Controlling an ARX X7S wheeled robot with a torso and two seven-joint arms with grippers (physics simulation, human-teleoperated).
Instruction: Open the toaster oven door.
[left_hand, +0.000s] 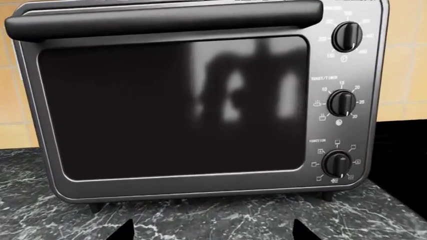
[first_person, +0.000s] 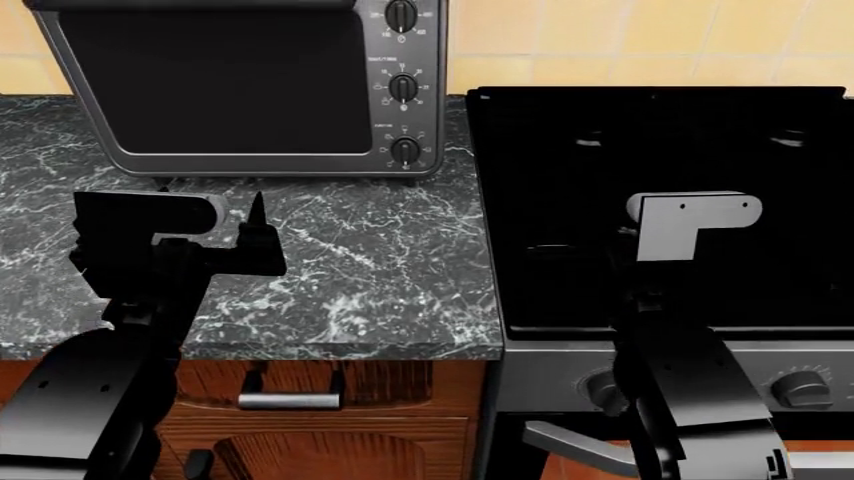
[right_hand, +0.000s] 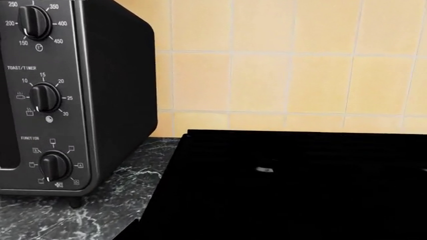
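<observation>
The toaster oven (left_hand: 347, 60) stands on the counter facing me, its three black dials in a column on its right side. The toaster oven door (left_hand: 173, 107) is closed, its dark glass reflecting my arm, and its bar handle (left_hand: 167, 20) runs along its top edge. My left gripper (left_hand: 213, 235) is open and empty, low over the counter a short way in front of the door. In the head view the oven (first_person: 400, 60) is at the far left, with one left finger (first_person: 256, 215) pointing at it. The right wrist's grey mount (first_person: 687, 220) hovers over the stove; the right fingers are lost against black.
The black stove (first_person: 654, 130) sits to the right of the marble counter (first_person: 360, 270), close beside the oven's right side (right_hand: 113, 100). A yellow tiled wall (right_hand: 300, 75) stands behind. Below the counter edge are a drawer handle (first_person: 287, 400) and the stove's knobs (first_person: 801, 388).
</observation>
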